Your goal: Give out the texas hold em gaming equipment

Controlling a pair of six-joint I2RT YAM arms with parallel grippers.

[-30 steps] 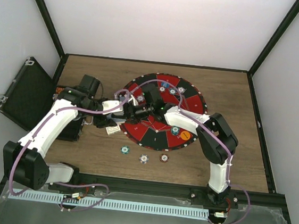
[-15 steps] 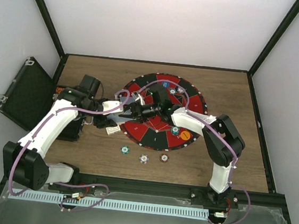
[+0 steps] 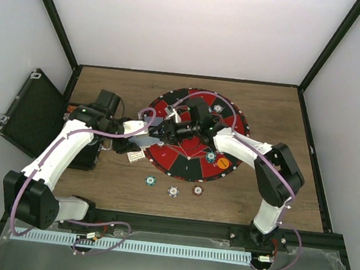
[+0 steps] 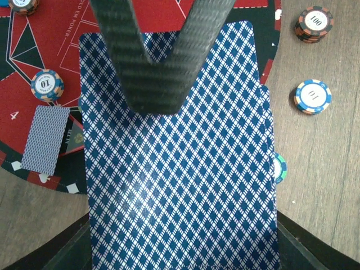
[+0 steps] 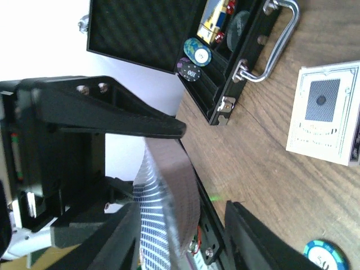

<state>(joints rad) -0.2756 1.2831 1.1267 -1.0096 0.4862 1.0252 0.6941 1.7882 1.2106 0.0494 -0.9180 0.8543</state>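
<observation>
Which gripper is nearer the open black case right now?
Left. The left gripper, holding the deck at the left edge of the mat, is on the side toward the case; the right gripper meets it from farther over the mat.

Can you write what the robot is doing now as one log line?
left fingers: shut on stack of blue diamond-backed playing cards | right fingers: open, astride stack's edge | place: over edge of round red-and-black mat
</observation>
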